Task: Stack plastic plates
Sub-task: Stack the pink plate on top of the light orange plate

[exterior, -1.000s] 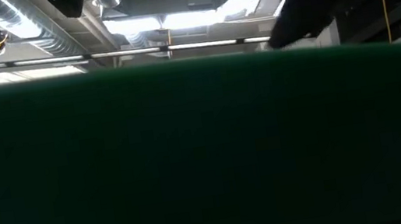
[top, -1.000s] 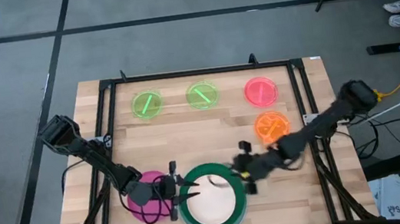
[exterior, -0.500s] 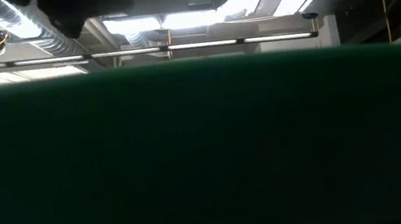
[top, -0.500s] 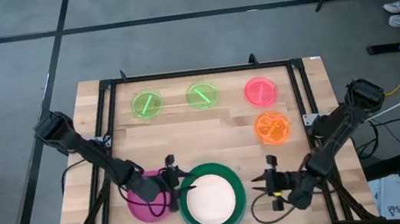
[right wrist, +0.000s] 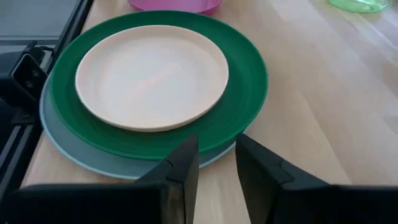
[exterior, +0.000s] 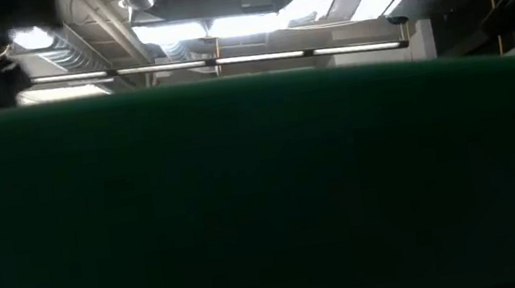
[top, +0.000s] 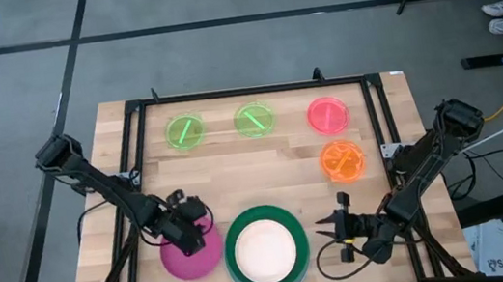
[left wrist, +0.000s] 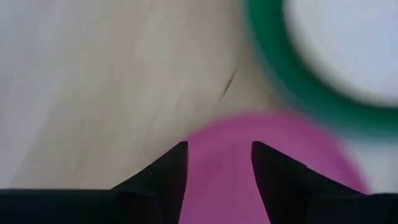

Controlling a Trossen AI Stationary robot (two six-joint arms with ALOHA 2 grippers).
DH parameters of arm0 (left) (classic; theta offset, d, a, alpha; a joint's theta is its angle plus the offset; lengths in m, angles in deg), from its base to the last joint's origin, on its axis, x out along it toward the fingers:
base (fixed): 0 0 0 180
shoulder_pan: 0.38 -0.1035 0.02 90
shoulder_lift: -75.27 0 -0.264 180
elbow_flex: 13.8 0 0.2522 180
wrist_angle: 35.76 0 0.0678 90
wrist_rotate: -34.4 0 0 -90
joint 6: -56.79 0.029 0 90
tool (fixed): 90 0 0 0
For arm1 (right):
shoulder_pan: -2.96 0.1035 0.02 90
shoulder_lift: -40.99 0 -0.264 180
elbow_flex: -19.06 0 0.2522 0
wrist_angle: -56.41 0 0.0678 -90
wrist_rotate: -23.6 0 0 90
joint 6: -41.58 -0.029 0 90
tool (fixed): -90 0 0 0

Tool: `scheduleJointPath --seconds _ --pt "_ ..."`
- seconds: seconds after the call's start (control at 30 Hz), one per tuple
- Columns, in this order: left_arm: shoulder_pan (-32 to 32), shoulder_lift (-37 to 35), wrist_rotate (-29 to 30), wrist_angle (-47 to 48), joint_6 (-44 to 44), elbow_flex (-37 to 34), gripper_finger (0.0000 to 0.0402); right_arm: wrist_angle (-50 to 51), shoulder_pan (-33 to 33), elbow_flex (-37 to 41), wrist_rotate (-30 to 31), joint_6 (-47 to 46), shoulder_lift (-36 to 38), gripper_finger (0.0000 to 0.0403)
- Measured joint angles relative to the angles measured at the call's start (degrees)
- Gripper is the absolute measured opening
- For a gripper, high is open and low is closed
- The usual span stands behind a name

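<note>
A stack of three plates (top: 266,249) sits at the table's near edge: a light-blue plate (right wrist: 81,152) at the bottom, a dark-green one (right wrist: 245,81) on it, a cream one (right wrist: 152,74) on top. The magenta plate (top: 191,254) lies flat just left of the stack. My left gripper (top: 195,228) is open above the magenta plate's (left wrist: 273,162) far part; whether it touches the plate is unclear. My right gripper (top: 322,234) is open and level, just right of the stack, fingers (right wrist: 186,158) pointing at its rim without touching.
Two lime-green small plates (top: 184,132) (top: 254,120) and a pink-red one (top: 328,113) line the far side, with an orange one (top: 343,159) nearer on the right. Bare wood lies between them and the stack. The dark-green plate's wall (exterior: 265,193) fills the low view.
My right gripper drew back from the stack's right rim toward the table's right and near edge, then stayed still. My left gripper pulled away from the stack's left rim, toward the left and far side, and now sits over the magenta plate.
</note>
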Motion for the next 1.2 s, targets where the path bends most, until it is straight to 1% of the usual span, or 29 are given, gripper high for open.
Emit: scheduleJointPath --seconds 0.07,0.13,0.2,0.27,0.4,0.6,0.67,0.73,0.87,0.97,1.07,1.2 --pt "-0.13 0.46 -4.19 3.69 -3.54 -0.93 0.017 0.04 0.0 0.02 1.01 0.0 0.0 0.0099" --pt "-0.19 0.46 -6.84 5.99 -5.92 -2.31 0.017 -0.01 0.0 0.02 1.27 -0.13 0.0 0.0099" --pt "-0.23 0.46 -9.47 6.07 -6.67 -3.65 0.017 -0.04 0.0 0.02 1.25 -0.14 0.0 0.0099" --pt "-0.19 0.46 -11.42 6.38 -5.02 -5.04 0.017 -0.03 0.0 0.02 1.2 -0.12 0.0 0.0099" --pt "-0.17 0.46 -11.9 6.85 -2.81 -6.86 0.017 0.06 0.0 0.02 1.28 0.07 0.0 0.0099" --pt "-0.15 0.46 -9.24 7.81 -2.7 -7.12 0.017 0.2 0.0 0.02 2.19 0.09 0.0 0.0099" --pt "-0.15 0.46 -8.41 7.07 -2.75 -7.22 0.017 0.22 0.0 0.02 2.19 0.09 0.0 0.0099" --pt "-0.15 0.46 -8.32 4.34 -2.79 -7.99 0.017 0.2 0.0 0.02 2.19 0.1 0.0 0.0099" --pt "-0.16 0.46 -11.79 -0.91 -2.58 -10.79 0.017 0.22 0.0 0.02 2.19 0.06 0.0 0.0099" --pt "-0.15 0.46 -13.88 -3.11 -2.81 -13.35 0.0169 0.22 0.0 0.02 2.19 -0.16 0.0 0.0099" --pt "-0.17 0.27 -14.92 -5.89 -2.75 -14.96 0.0159 0.24 0.0 0.02 2.19 -0.17 0.0 0.0099" --pt "-0.2 0.29 -14.87 -6.02 -1.44 -15.25 0.0123 0.31 0.0 0.02 2.32 0.2 -0.01 0.0099"
